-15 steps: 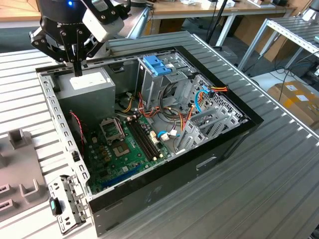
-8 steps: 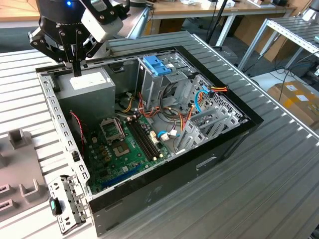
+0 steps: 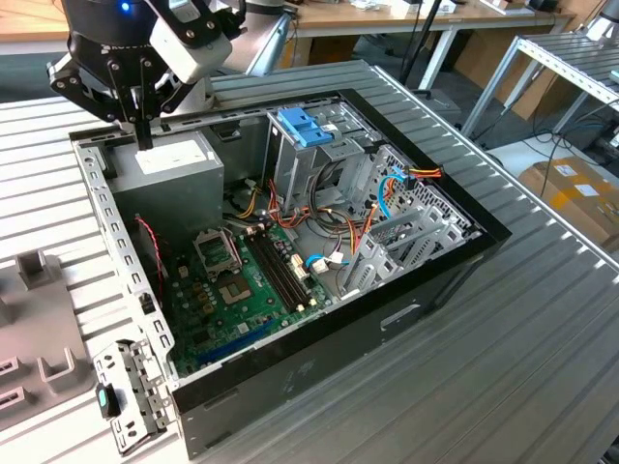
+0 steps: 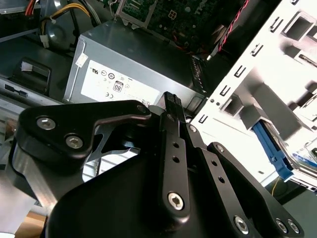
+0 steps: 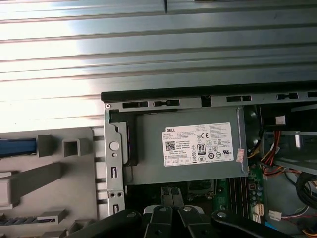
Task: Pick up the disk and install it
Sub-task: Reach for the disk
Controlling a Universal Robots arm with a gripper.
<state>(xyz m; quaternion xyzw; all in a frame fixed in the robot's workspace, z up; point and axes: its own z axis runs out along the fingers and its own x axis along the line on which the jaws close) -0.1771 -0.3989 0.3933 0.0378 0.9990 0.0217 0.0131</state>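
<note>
claw [image 3: 143, 133]: matte black linkage bars | silver screws [image 4: 175, 200] (hex-socket) | white wrist block [image 3: 189, 43] | blue light [image 3: 124, 8]

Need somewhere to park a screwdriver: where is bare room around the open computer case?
The widest bare patch is the ribbed table on the exterior view's right of the case. Crowded: inside the case, full of cables and a circuit board, and the grey rack on the exterior view's left. The claw hangs over the power supply.

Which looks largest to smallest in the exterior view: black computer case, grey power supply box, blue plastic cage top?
1. black open computer case
2. grey metal power supply box with white sticker
3. blue plastic cage top
No close calls.
</note>
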